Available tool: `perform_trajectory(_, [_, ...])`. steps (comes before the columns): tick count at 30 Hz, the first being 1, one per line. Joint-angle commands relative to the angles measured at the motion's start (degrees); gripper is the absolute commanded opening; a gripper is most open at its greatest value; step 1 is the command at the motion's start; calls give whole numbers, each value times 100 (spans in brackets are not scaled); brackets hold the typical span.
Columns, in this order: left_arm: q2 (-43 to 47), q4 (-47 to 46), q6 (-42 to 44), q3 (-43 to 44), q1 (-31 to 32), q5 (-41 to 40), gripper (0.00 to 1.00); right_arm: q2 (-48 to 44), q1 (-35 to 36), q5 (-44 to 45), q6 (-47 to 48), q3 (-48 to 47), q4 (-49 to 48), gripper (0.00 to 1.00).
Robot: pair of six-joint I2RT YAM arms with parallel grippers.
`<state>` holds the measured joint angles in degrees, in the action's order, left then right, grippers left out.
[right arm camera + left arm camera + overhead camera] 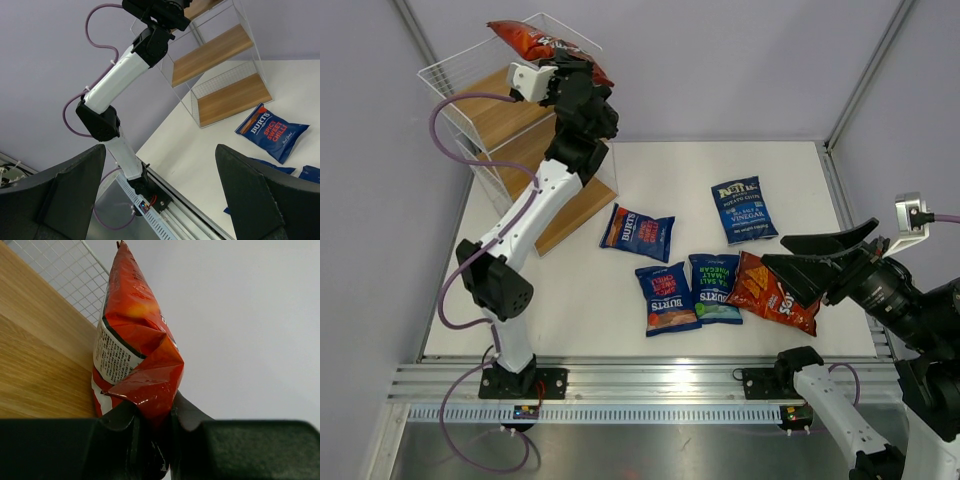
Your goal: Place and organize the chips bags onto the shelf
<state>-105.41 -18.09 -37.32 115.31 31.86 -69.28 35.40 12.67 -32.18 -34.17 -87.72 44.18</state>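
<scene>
My left gripper [578,72] is shut on a red Doritos bag [535,42] and holds it over the top board of the white wire shelf [490,115]. In the left wrist view the bag [135,340] stands upright between the fingers, next to the wooden board [35,365]. My right gripper [810,255] is open and empty above the table's right side, over a second red Doritos bag [775,292]. Three Burts bags [638,232] [666,298] [714,287] and a Kettle bag [744,209] lie flat on the table.
The shelf shows in the right wrist view [220,55], with a Burts bag [270,131] on the table in front of it. The white table [570,300] is bordered by a metal rail [640,385] at the near edge and grey walls behind.
</scene>
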Motion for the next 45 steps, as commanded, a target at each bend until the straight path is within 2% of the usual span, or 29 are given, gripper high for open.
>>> perform_trajectory(1, [-146, -599, -56, 379, -65, -297, 3, 108, 43, -33, -72, -70, -348, 100])
perform_trajectory(12, [-59, -521, -460, 10, -355, 1, 6, 169, 60, -306, -221, -70, -463, 100])
perform_trajectory(20, [-191, -301, -767, 106, -408, 318, 10, 73, 52, -236, -292, 45, -586, 99])
perform_trajectory(23, [-209, -29, -908, 177, -391, 388, 32, -41, 43, -148, -336, 115, -665, 99])
perform_trajectory(28, [46, 42, -979, -122, -391, 485, 41, -86, 52, -130, -397, 141, -701, 99])
perform_trajectory(30, [90, 225, -909, -87, -382, 476, 49, -103, 52, -183, -485, 194, -779, 99])
perform_trajectory(32, [204, 637, -970, -44, -330, 267, 72, -147, 43, -192, -572, 238, -876, 99])
perform_trajectory(33, [239, 770, -996, -52, -294, 205, 80, -165, 43, -183, -582, 247, -885, 100])
perform_trajectory(34, [301, 963, -1014, -35, -277, 178, 99, -182, 52, -148, -590, 247, -894, 100])
perform_trajectory(40, [284, 1702, -690, 361, -215, 64, 99, -261, 43, -192, -713, 282, -973, 99])
perform_trajectory(45, [345, 2853, -1119, 589, -197, 2, 99, -297, 43, -192, -775, 335, -1008, 100])
